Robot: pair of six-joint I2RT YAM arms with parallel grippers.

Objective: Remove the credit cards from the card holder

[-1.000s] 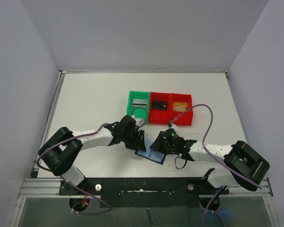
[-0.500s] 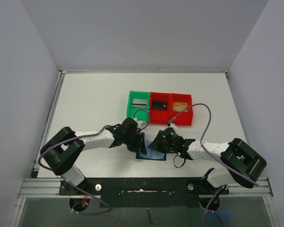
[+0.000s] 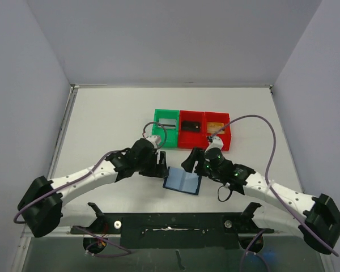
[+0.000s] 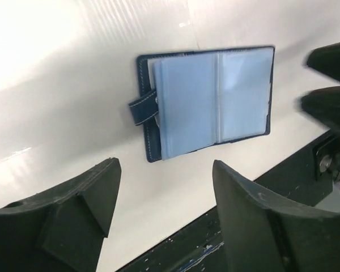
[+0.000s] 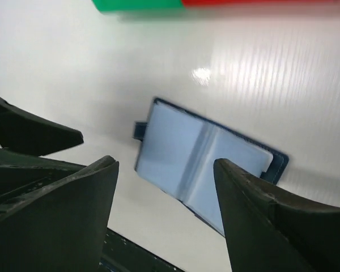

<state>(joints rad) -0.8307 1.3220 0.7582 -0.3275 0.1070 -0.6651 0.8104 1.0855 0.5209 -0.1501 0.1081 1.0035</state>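
Open card holder [image 3: 182, 182] is laid flat on the table [image 3: 110, 122] near its front edge. The light-blue pocket panels are turned up and the strap tab [image 4: 143, 107] sticks out at one side. It is flanked by both arms and touched by neither.

Jaws of the left gripper [image 4: 164, 169] are spread wide, nothing held. Jaws of the right gripper [image 5: 165, 165] are spread wide too, nothing held, poised above the holder.

The credit cards are seen in the bins behind:
- silver-grey card [image 3: 168, 123] in the green bin [image 3: 173, 143]
- black card [image 3: 191, 126] in the middle red bin [image 3: 191, 142]
- gold-tan card [image 3: 216, 127] in the right red bin [image 3: 224, 145]
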